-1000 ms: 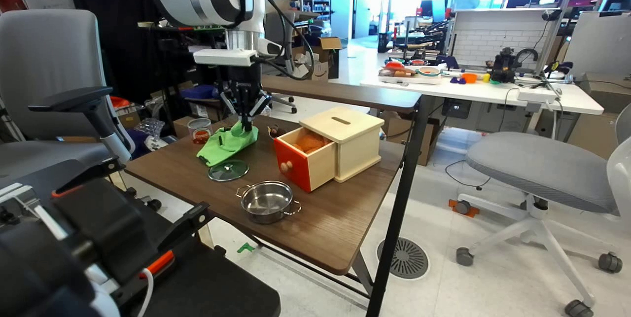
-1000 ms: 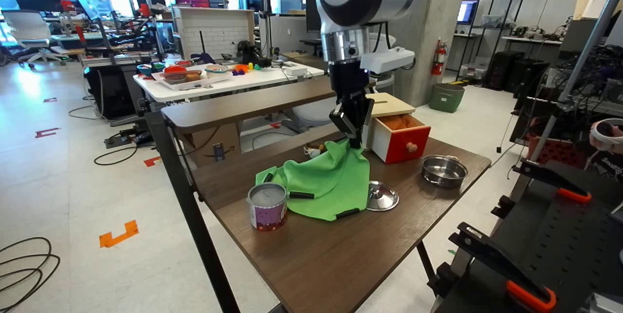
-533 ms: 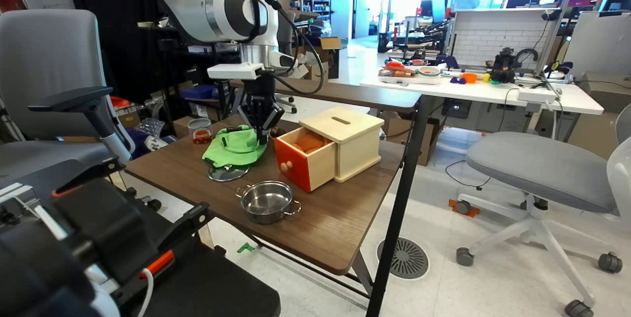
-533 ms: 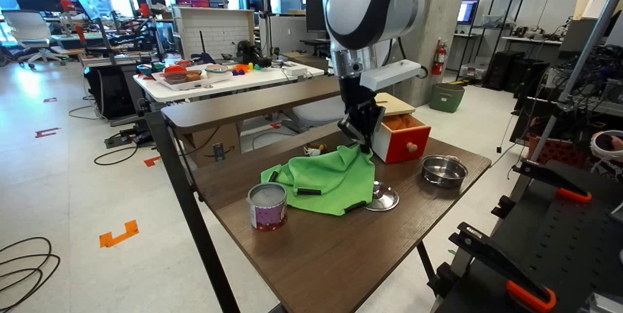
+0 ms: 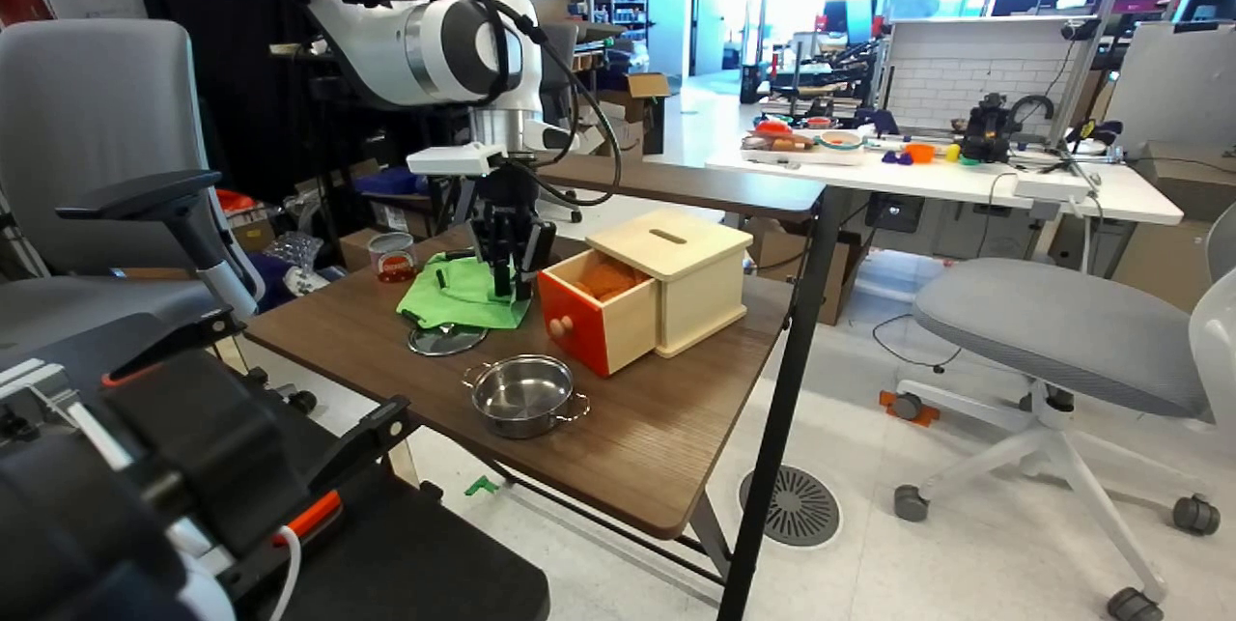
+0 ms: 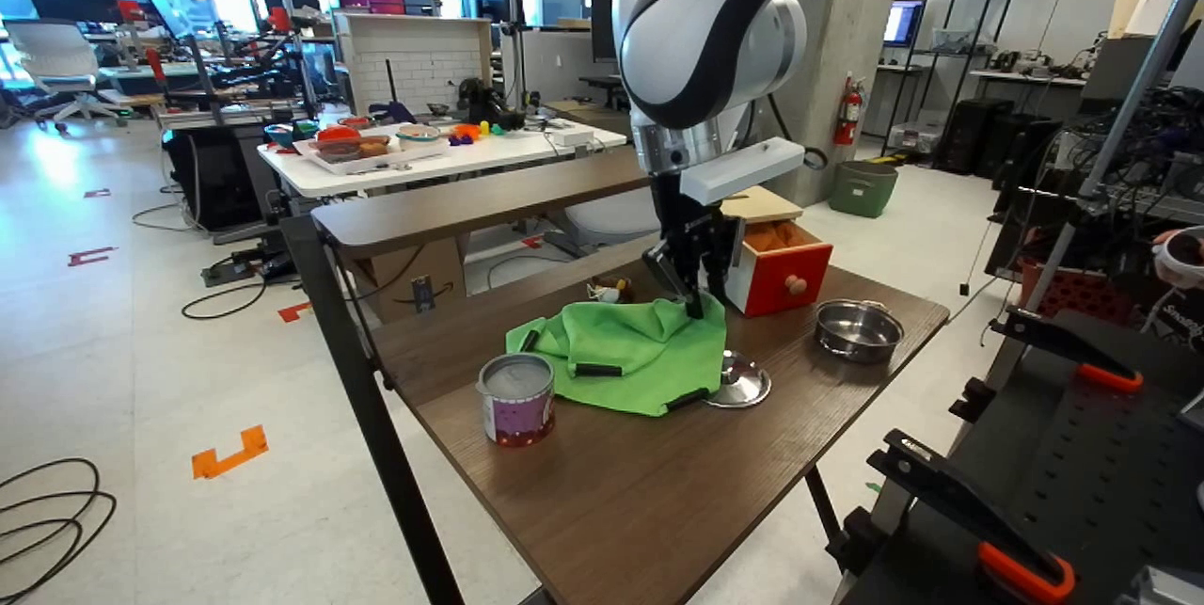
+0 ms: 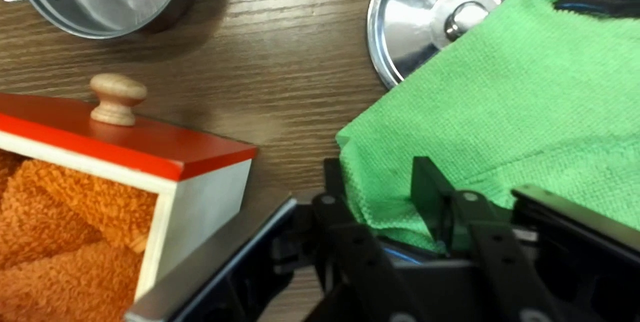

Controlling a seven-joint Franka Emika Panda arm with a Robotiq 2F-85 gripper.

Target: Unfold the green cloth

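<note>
Just below the tool (image 7: 378,174) lies the green cloth (image 7: 530,106), bumpy and part folded, on the table (image 6: 649,492). One corner of it sits in the gap between the tool's two fingers (image 7: 427,187). They stand part way apart, and nothing looks pinched: one is right at the cloth's edge, and one is over the cloth. The tips seem to touch it, but how hard I can't tell. The tool has brought this corner down and is opening to let it go. Close beside the tool is a box (image 5: 705,293) with its red drawer (image 5: 591,326) sticking out, so there is not much room to tug that way. Out past the fingertips, the cloth goes over part of a shiny lid (image 7: 420,16), and it likely won't lie flat there. Across the cloth from the tool stands a can (image 6: 519,403), which may get in the way too.
</note>
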